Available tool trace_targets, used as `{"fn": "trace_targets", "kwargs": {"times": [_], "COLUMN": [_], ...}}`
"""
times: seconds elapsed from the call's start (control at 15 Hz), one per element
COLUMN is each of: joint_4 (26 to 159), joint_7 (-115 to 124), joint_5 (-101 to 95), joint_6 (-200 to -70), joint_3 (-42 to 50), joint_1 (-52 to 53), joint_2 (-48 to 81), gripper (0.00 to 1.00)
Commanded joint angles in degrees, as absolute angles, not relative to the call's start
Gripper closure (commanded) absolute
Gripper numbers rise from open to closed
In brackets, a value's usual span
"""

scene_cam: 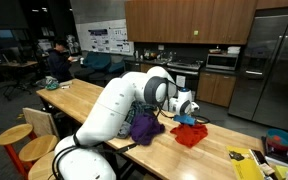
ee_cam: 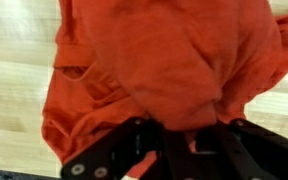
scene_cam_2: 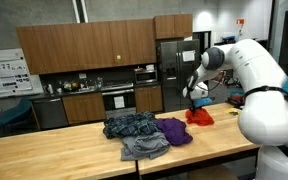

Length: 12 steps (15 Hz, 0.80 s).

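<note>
An orange-red cloth (ee_cam: 164,60) fills the wrist view, spread over the wooden table (ee_cam: 9,60). My gripper (ee_cam: 184,132) is shut on a bunched fold of it, and the black fingers (ee_cam: 124,145) show at the bottom edge. In both exterior views the gripper (scene_cam: 190,110) (scene_cam_2: 197,95) stands just above the red cloth (scene_cam: 191,134) (scene_cam_2: 200,116). The cloth's top is pulled up into the jaws while its lower part lies crumpled on the table.
A purple cloth (scene_cam: 144,127) (scene_cam_2: 176,131), a blue plaid cloth (scene_cam_2: 132,125) and a grey cloth (scene_cam_2: 144,148) lie piled beside the red one. Yellow items (scene_cam: 246,165) sit at the table's end. Wooden stools (scene_cam: 14,135) stand by the table edge.
</note>
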State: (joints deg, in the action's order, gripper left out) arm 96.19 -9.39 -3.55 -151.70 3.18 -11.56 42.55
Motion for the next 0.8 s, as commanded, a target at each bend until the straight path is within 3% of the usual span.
{"fn": "trace_targets", "kwargs": {"times": [0.0,0.13,0.4,0.53,0.6,0.73], "joint_4": [100.02,101.36,103.24,112.16,107.59,107.06], "joint_7": [-9.02,-8.44,-7.05,-10.09,-8.12,-9.35], "joint_5": [-5.07,-5.34,-4.97,-3.89,-1.69,1.37], "joint_6": [-150.94,-150.24,-147.84,-151.95,-149.12,-147.18], "joint_3": [4.59,5.26,6.55,6.56,5.22,3.96], "joint_1": [-9.48,-8.77,-8.53,-12.13,-11.7,-13.94], "joint_2": [38.92,37.78,35.23,30.35,32.54,32.35], "gripper": [0.56,0.51,0.25,0.12,0.05,0.0]}}
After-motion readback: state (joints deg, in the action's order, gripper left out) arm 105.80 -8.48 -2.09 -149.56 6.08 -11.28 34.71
